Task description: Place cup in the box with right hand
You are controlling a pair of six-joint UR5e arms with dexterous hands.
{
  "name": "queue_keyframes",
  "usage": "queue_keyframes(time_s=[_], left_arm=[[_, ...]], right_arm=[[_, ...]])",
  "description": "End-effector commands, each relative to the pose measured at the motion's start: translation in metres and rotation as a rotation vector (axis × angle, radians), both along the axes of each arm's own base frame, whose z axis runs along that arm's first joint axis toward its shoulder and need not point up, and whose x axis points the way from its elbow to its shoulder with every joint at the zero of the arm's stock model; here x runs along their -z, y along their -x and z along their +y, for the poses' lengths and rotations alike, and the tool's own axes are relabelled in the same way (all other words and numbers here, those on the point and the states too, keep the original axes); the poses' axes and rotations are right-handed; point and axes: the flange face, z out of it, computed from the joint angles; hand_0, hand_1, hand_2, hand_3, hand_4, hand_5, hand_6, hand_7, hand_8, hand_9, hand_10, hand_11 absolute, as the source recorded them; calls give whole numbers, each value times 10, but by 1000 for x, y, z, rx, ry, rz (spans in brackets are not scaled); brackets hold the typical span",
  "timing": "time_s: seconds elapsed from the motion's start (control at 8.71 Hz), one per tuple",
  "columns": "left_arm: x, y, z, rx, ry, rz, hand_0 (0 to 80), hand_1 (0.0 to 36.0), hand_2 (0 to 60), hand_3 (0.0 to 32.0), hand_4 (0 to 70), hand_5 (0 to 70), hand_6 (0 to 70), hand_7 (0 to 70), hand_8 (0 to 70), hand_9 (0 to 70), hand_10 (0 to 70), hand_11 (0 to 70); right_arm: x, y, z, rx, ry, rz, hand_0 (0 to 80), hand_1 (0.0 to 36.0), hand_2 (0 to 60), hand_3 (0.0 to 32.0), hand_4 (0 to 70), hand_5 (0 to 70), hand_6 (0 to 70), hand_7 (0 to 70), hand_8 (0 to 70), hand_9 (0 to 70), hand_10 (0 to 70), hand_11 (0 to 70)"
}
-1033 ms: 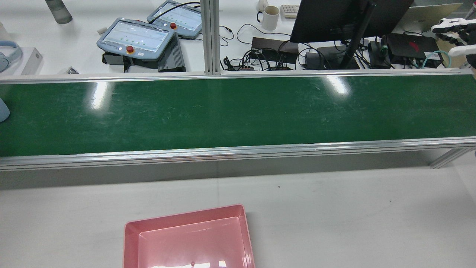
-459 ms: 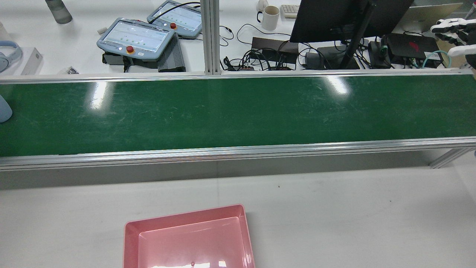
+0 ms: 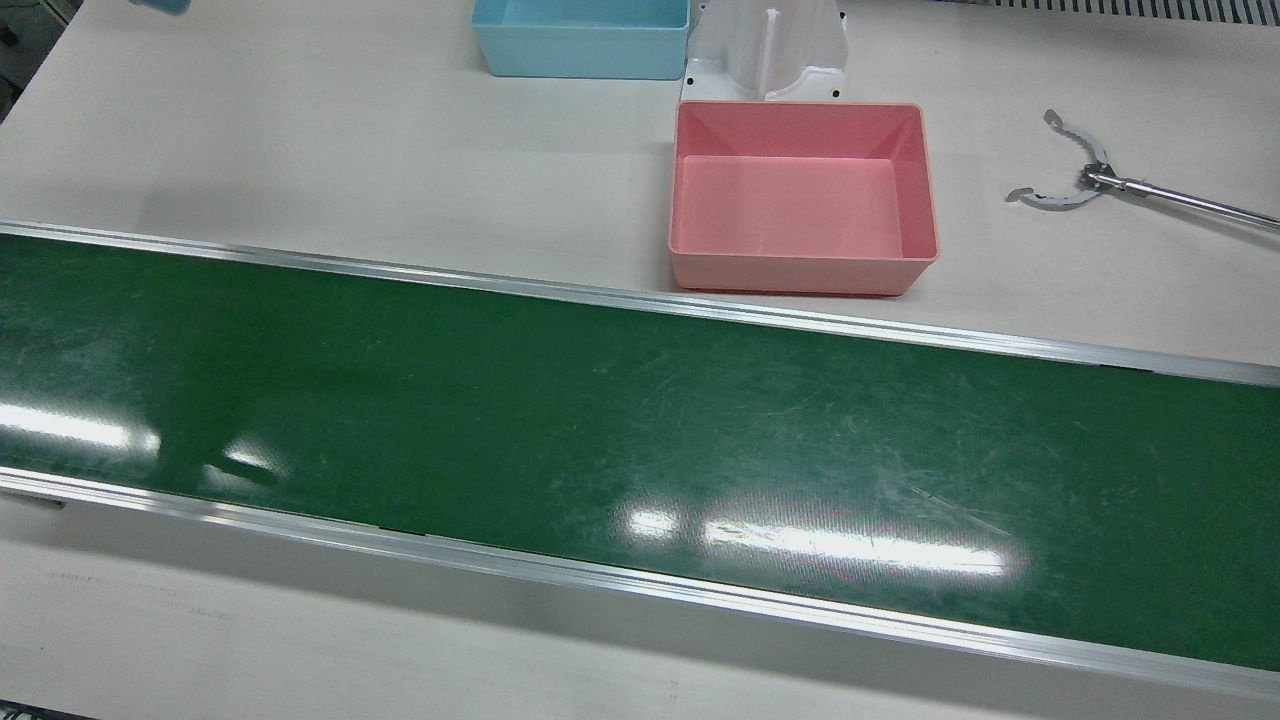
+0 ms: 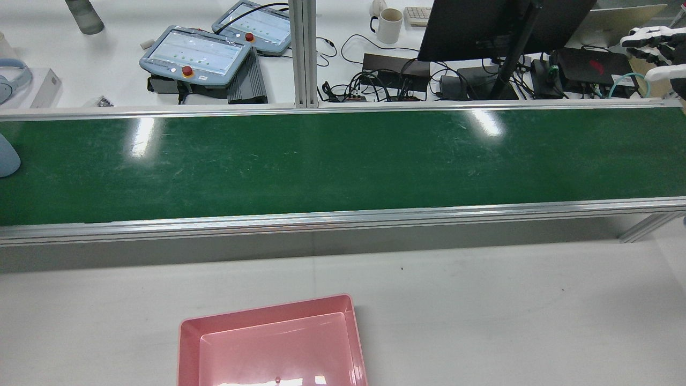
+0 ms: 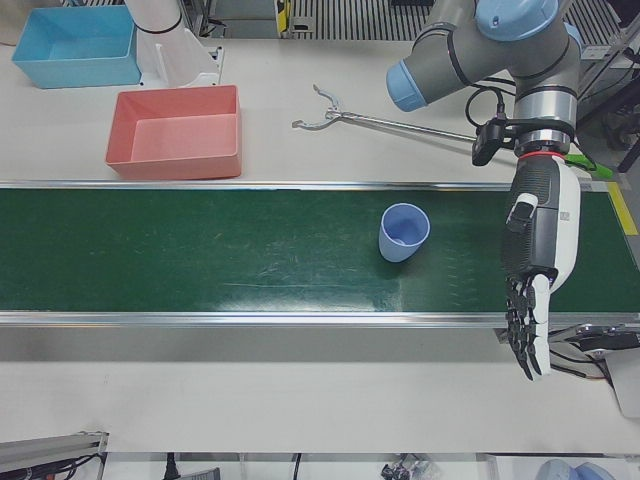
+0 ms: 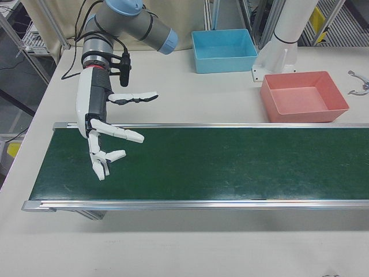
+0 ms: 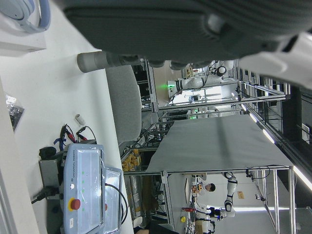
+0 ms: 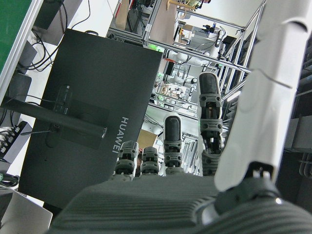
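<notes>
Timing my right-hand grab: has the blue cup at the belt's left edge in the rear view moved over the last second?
Yes. The cup has crept rightward along the green belt, showing more of itself past the view's left edge.

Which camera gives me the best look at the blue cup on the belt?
The left-front view: the blue cup stands whole and unobstructed on the green belt. The rear view catches only a sliver at its left edge; the other views miss it entirely.

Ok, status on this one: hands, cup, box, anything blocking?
Right hand open over the belt's end, empty. Left hand open, idle. Blue cup upright on the belt, ungrasped. Pink box empty, path clear.
</notes>
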Motion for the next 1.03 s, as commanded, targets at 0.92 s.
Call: queue_keyframes(time_s=[0.92], left_arm=[[0,0,0,0,0,0,0,0,0,0,0,0,0,0,0,0,0,0]], right_arm=[[1,0,-1,0,-2,0,569,123,0,0,439,54,130,555,40,148,88,144]])
